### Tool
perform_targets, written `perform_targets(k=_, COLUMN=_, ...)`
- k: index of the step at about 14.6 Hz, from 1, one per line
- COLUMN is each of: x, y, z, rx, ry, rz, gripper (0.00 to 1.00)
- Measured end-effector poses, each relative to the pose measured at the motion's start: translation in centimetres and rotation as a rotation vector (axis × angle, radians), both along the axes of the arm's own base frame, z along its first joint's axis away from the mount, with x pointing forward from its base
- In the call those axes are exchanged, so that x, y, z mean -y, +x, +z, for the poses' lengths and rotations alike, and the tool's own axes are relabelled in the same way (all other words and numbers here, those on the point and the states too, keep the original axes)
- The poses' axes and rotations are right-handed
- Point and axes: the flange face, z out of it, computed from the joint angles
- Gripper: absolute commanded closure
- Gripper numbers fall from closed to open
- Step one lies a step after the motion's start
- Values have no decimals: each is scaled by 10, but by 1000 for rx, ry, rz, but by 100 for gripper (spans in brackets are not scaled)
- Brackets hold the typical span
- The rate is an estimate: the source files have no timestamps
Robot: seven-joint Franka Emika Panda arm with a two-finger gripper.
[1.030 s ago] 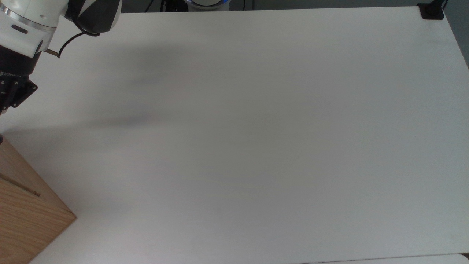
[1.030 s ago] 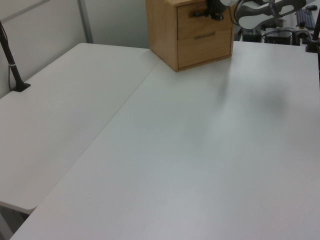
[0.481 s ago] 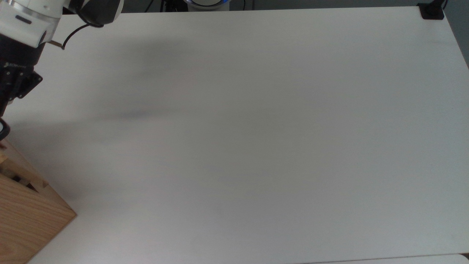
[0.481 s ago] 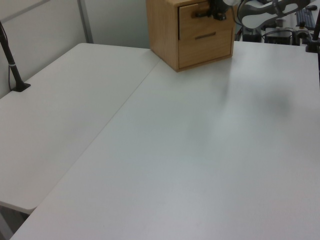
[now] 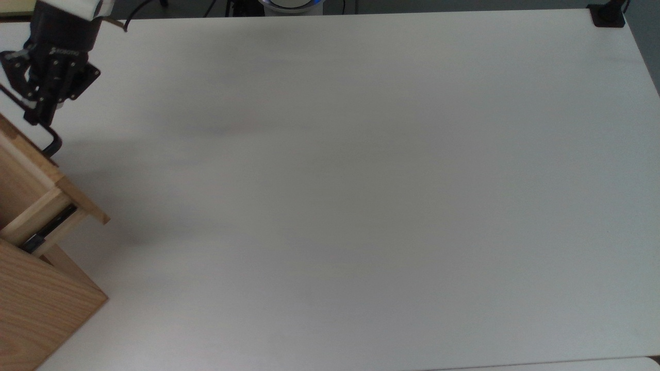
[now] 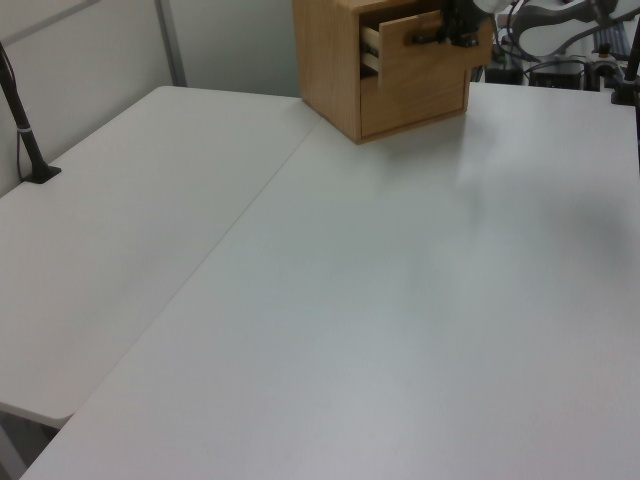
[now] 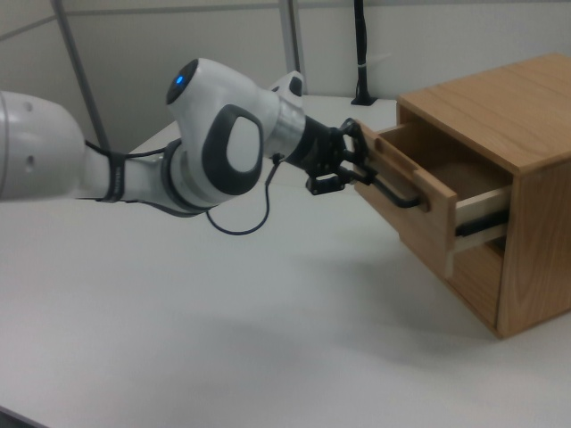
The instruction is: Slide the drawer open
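Your upper drawer (image 7: 426, 192) stands pulled partway out of the wooden cabinet (image 7: 526, 107), which sits on the white table (image 7: 223, 321) at the right view's right edge. In the right view you can see into the open box from above: a bare brown floor inside, a pale side wall, and a black side rail (image 7: 482, 223) showing between the drawer side and the cabinet front. The lower drawer front beneath it sits flush with the cabinet. The black curved bar handle (image 7: 393, 189) runs across the drawer front, and your gripper (image 7: 357, 169) is at that handle, fingers on either side of the bar and pinching it; the arm (image 7: 214, 134) reaches in level from the right view's left, with a black cable looping under the wrist. In the top view the cabinet (image 5: 36, 304) occupies the lower-left corner, the drawer (image 5: 49, 180) juts out of it toward the frame's upper right, and the gripper (image 5: 38, 111) comes down from the top-left corner to the handle (image 5: 49, 139) end. In the left view the cabinet (image 6: 330, 60) is at the far top centre, drawer (image 6: 425, 55) projecting toward the left view's right, gripper (image 6: 455, 30) against its front. A black camera post (image 6: 20, 120) stands at the left view's left table edge.
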Motion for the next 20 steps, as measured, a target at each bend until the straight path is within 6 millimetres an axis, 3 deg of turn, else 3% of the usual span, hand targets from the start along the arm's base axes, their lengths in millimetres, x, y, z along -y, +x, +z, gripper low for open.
perform_targets(k=5, x=-37, y=-41, z=11, rx=-80, ry=36, rz=-17, gripper=95)
perform_targets(k=8, x=-61, y=-60, z=33, rx=-109, ry=40, rz=-19, gripper=95)
perform_targets(k=11, x=-77, y=-75, z=40, rx=-142, ry=45, rz=-19, gripper=93)
perform_targets(k=12, x=-78, y=-76, z=39, rx=-148, ry=46, rz=-18, gripper=76)
perform_targets(k=13, x=-80, y=-76, z=37, rx=-156, ry=46, rz=-19, gripper=31)
perform_targets(k=14, x=-80, y=-77, z=36, rx=-166, ry=50, rz=-27, gripper=2)
perform_targets(k=17, x=-85, y=-83, z=39, rx=-191, ry=316, rz=-138, gripper=0)
perform_targets(k=20, x=-116, y=-89, z=78, rx=-281, ry=627, rz=-288, gripper=0)
